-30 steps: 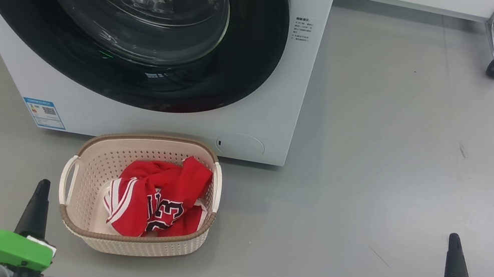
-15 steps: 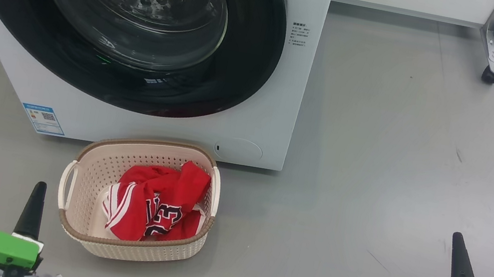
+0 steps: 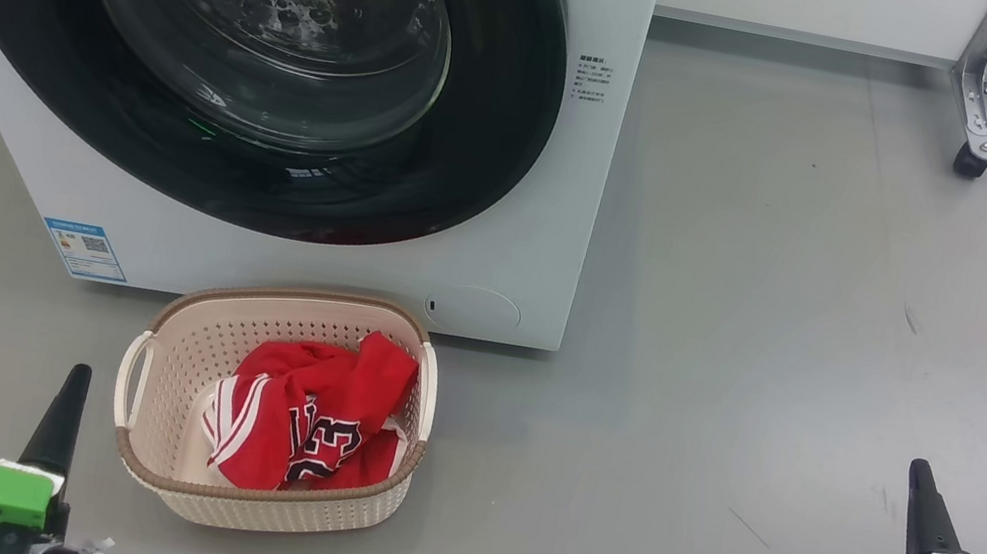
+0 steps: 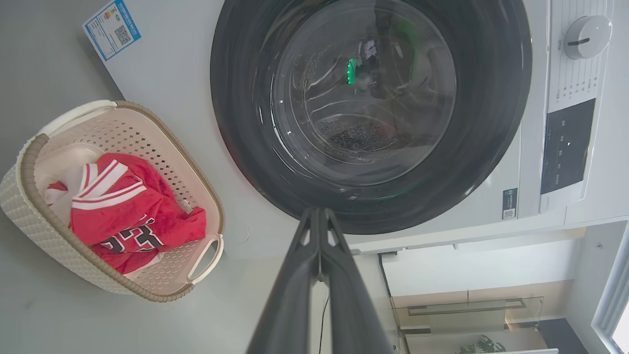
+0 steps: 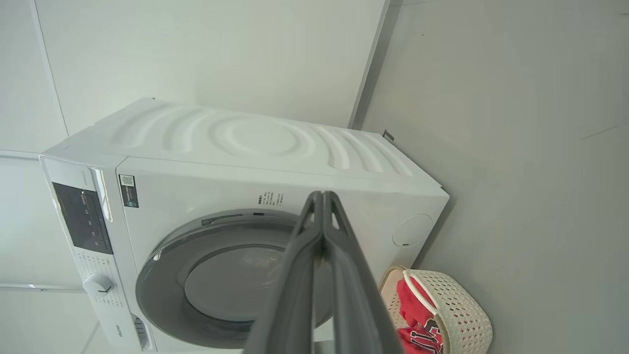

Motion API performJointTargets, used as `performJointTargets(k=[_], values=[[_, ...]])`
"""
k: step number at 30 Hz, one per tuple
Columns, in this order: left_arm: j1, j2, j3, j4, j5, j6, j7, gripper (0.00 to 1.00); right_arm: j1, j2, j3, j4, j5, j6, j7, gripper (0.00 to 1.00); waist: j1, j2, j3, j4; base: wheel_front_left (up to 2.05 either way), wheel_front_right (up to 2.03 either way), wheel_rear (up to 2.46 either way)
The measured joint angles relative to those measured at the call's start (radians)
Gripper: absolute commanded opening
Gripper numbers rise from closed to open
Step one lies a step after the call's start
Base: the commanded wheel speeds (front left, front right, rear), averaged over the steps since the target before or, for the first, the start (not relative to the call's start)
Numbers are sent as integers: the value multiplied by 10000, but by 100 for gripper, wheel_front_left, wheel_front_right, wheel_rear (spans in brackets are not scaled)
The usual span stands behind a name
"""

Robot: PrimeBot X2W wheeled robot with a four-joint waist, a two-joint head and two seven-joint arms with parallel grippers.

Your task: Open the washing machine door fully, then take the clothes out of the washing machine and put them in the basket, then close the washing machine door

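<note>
The left tool and the right tool are both pinched shut, holding nothing. The basket with the red clothes sits just right of the left tool, well left of the right tool. The door, closed, lies ahead and nearer the left tool.

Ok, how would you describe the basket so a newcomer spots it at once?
Start at the big white washing machine with its black-rimmed round door. On the grey floor right before it, below the door, sits a small cream perforated basket with a brown rim. It alone holds red clothes marked 23.
</note>
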Motion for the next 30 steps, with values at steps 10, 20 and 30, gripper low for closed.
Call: performJointTargets(k=[10,20,30], values=[[-82,19,81,69,-1361,0,311,0,-147,-61,-182,150,1402,98,299,0,1,0,-120,-29,0,0,0],[-168,25,102,111,-1363,0,311,0,-189,-71,-199,169,1430,100,311,0,0,0,-121,-30,0,0,0],[-170,25,111,132,-1363,0,313,0,-190,-71,-209,201,1430,102,311,0,0,0,-122,-30,0,0,0]])
